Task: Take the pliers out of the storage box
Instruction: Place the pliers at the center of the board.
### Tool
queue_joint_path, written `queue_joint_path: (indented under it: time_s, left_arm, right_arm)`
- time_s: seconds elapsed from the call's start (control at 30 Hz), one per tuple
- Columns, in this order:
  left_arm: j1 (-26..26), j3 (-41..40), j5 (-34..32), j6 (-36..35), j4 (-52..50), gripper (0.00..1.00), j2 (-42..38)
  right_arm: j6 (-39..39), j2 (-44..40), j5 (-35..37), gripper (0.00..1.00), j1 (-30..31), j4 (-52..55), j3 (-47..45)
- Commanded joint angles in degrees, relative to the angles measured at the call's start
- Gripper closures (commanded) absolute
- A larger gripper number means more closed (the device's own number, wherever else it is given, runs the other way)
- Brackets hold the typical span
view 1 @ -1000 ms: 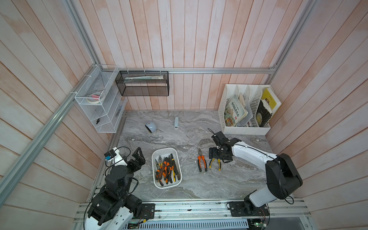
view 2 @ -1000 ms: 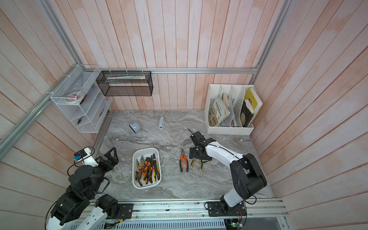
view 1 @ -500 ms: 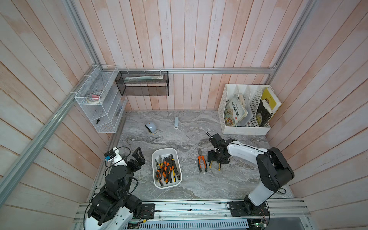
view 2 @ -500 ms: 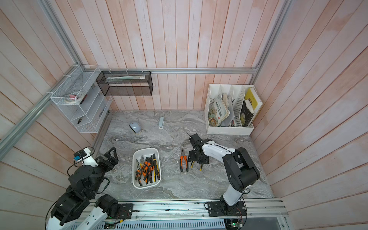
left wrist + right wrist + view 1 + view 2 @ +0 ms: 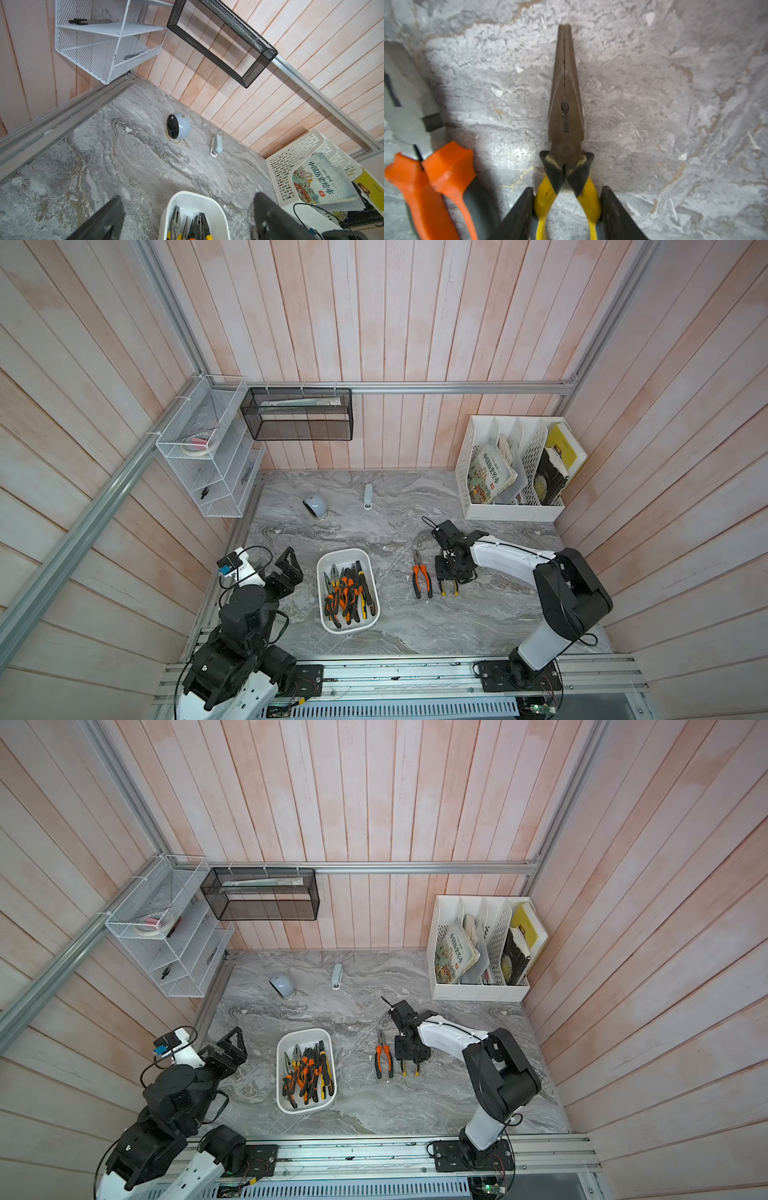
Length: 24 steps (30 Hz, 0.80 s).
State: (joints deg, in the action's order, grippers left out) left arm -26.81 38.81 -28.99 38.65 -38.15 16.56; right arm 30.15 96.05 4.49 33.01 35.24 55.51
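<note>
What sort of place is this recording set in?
Probably a staged desk or workshop cell: a marble-look tabletop boxed in by plank walls, with a file rack of books and wire-mesh shelves.

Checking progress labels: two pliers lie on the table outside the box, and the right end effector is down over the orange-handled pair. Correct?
Not quite. The right end effector straddles the yellow-handled pair, not the orange-handled pair lying beside it; the right wrist view shows this. Two pliers do lie on the table outside the box.

The pliers [image 5: 347, 593] look orange-and-black or yellow-and-black; the storage box [image 5: 340, 555] is white.
</note>
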Motion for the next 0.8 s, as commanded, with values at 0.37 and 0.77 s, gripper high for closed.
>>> queue_joint_path:
  time_s: [0.37,0.77]
  left_arm:
    - [-0.4,-0.4,-0.6,0.1,-0.5,0.0,0.7]
    - [-0.4,-0.4,0.3,-0.3,-0.2,0.0,2.5]
  right_arm:
    - [-1.6,-4.9,-1.1,0.27,1.0,10.5,6.2]
    - [2.7,-10.8,-14.9,0.33,8.9,4.5,19.2]
